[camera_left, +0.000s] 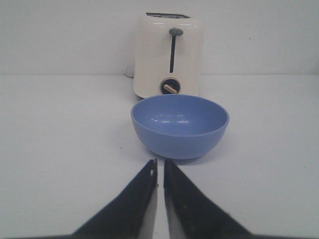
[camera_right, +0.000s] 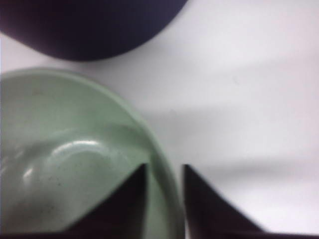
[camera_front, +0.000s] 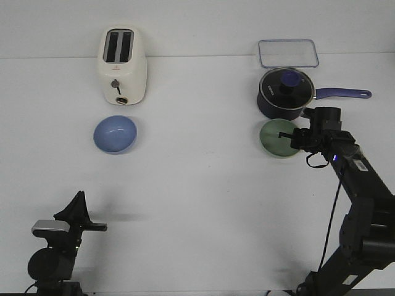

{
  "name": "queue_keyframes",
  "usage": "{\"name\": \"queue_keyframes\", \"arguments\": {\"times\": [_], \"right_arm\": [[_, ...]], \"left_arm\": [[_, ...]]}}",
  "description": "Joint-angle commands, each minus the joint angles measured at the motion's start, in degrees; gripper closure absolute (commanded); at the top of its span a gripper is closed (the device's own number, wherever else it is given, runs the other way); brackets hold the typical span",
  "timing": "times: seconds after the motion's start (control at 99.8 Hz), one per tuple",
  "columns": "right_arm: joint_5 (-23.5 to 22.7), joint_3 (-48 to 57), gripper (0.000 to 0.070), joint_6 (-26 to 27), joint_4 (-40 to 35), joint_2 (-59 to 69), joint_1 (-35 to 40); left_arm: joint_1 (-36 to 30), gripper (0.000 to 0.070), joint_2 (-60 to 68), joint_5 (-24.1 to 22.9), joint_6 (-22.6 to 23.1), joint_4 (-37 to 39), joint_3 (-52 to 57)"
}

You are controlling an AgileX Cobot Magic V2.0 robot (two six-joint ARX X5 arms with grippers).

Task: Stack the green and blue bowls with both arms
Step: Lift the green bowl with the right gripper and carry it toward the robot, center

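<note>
The light blue bowl [camera_front: 115, 134] sits upright on the white table in front of the toaster; it also shows in the left wrist view [camera_left: 179, 124]. My left gripper [camera_front: 79, 196] is low at the near left, well short of the bowl; its fingers [camera_left: 159, 163] are shut and empty. The pale green bowl [camera_front: 274, 137] rests on the table in front of the saucepan. My right gripper [camera_front: 295, 139] is at its right rim. In the right wrist view the gripper [camera_right: 164, 167] straddles the green bowl's [camera_right: 65, 149] rim, one finger inside and one outside, closing on it.
A dark blue long-handled saucepan [camera_front: 286, 92] with a lid stands just behind the green bowl, its wall close in the right wrist view [camera_right: 89, 25]. A cream toaster [camera_front: 122, 65] stands behind the blue bowl. A clear flat container [camera_front: 288, 53] lies at the back right.
</note>
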Motion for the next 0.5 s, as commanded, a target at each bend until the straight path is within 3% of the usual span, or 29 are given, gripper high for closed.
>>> {"name": "queue_keyframes", "arguments": {"times": [0.0,0.29,0.491], "right_arm": [[-1.4,1.6,0.0700,-1.3,0.3,-0.3,0.0],[-8.6,1.0,0.0700,-1.4,-7.0,-14.2,0.9],[-8.8,-7.4,0.0700,-1.1,-6.7,-28.0,8.4]], "left_arm": [[0.0,0.0685,-0.1,0.0,-0.2,0.6,-1.1],[0.0,0.0685,-0.1,0.0,-0.2,0.6,-1.1],[0.0,0.0685,-0.1,0.0,-0.2,0.6,-1.1]]}}
